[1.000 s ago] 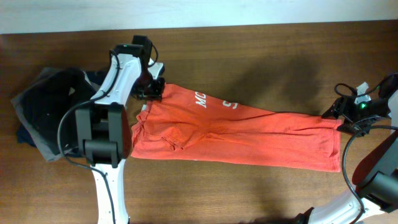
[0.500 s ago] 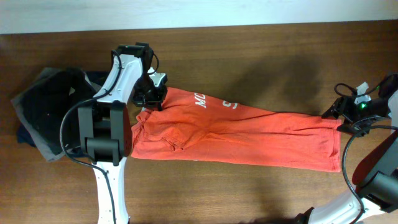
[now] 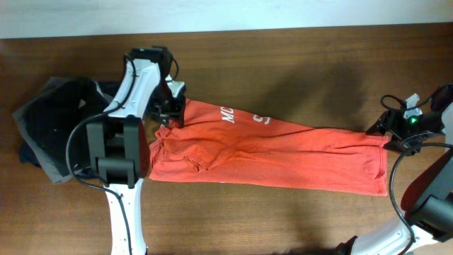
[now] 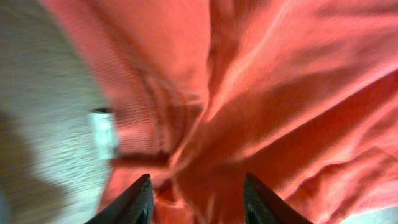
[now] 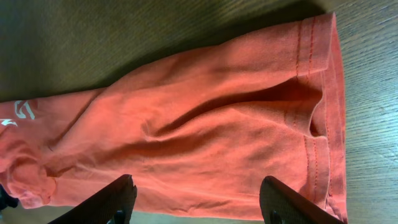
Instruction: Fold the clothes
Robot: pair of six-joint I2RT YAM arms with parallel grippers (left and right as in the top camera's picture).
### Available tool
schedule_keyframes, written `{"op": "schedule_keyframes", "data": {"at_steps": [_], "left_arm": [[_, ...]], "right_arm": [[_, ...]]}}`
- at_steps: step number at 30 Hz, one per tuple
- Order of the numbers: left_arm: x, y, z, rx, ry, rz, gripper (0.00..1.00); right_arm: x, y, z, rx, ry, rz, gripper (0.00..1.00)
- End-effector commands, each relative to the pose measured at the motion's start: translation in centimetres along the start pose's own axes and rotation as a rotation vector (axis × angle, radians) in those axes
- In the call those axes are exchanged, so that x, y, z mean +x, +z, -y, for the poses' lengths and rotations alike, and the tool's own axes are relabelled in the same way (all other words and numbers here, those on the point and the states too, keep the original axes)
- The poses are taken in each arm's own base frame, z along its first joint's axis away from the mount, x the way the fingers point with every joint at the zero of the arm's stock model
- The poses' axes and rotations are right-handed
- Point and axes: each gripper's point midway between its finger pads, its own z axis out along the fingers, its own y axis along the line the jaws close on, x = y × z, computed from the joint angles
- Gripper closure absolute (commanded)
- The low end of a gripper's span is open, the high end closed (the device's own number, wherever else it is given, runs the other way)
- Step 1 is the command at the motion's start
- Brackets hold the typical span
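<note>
The clothes, one red-orange shirt (image 3: pixel 283 152) with white lettering (image 3: pixel 228 113), lie stretched and creased across the wooden table. My left gripper (image 3: pixel 170 113) hangs over the shirt's upper left corner. In the left wrist view the left gripper (image 4: pixel 198 202) is open, with bunched red cloth (image 4: pixel 273 93) under the gap and a small white tag (image 4: pixel 104 134) to the left. My right gripper (image 3: pixel 386 132) sits at the shirt's right end. Seen from the right wrist, the right gripper (image 5: pixel 199 202) stands wide open just above the hem end (image 5: pixel 317 93), holding nothing.
A heap of dark folded garments (image 3: pixel 49 131) lies at the table's left, close behind the left arm (image 3: pixel 120 152). The table's far edge (image 3: pixel 283 30) runs along the top. The right arm's cables (image 3: pixel 396 177) loop down beside the shirt's right end.
The left gripper has slid slightly down along the shirt's upper left corner, and its jaws have come apart. The right arm has not moved.
</note>
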Motion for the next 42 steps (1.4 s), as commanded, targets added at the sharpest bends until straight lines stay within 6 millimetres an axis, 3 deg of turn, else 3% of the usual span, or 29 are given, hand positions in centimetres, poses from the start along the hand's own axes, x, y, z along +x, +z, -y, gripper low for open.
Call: {"op": "schedule_keyframes", "data": {"at_steps": [1, 4, 8, 11, 14, 20, 22, 26, 30, 38, 42], "left_arm": [[-1.3, -5.9, -0.7, -0.018, 0.001, 0.148, 0.50], [-0.3, -8.1, -0.8, -0.012, -0.015, 0.152, 0.50], [2.0, -8.6, -0.6, -0.005, -0.040, 0.078, 0.51], [3.1, -8.6, -0.4, -0.001, -0.056, 0.036, 0.64], [3.4, -9.9, 0.1, 0.010, -0.051, 0.071, 0.66], [5.3, -15.9, 0.7, -0.031, -0.027, 0.231, 0.64], [6.4, -18.3, 0.7, -0.068, -0.025, 0.298, 0.55], [8.0, -21.1, 1.1, -0.088, -0.015, 0.381, 0.49], [8.5, -22.0, 1.3, -0.090, -0.012, 0.408, 0.46], [8.5, -22.0, 1.3, -0.090, -0.012, 0.407, 0.45], [8.5, -22.0, 1.3, -0.090, -0.011, 0.407, 0.45]], "right_arm": [[0.1, 0.0, -0.5, -0.017, -0.006, -0.001, 0.31], [0.1, 0.0, -0.5, -0.017, -0.006, -0.002, 0.31], [0.1, 0.0, -0.5, -0.017, -0.003, -0.002, 0.31], [0.2, 0.0, -0.5, -0.017, -0.002, -0.004, 0.32], [0.3, -0.1, -0.4, -0.017, 0.001, -0.007, 0.33], [0.8, -1.6, 1.0, -0.024, 0.061, 0.010, 0.36], [0.5, -2.6, 2.6, -0.026, 0.105, 0.045, 0.28], [-0.1, -3.0, 6.1, -0.040, 0.183, 0.105, 0.16], [0.3, -1.1, 7.1, -0.097, 0.175, 0.094, 0.16], [1.3, 3.5, 8.6, -0.044, 0.084, 0.093, 0.17], [1.5, 4.9, 9.1, -0.040, 0.031, 0.103, 0.16]]}}
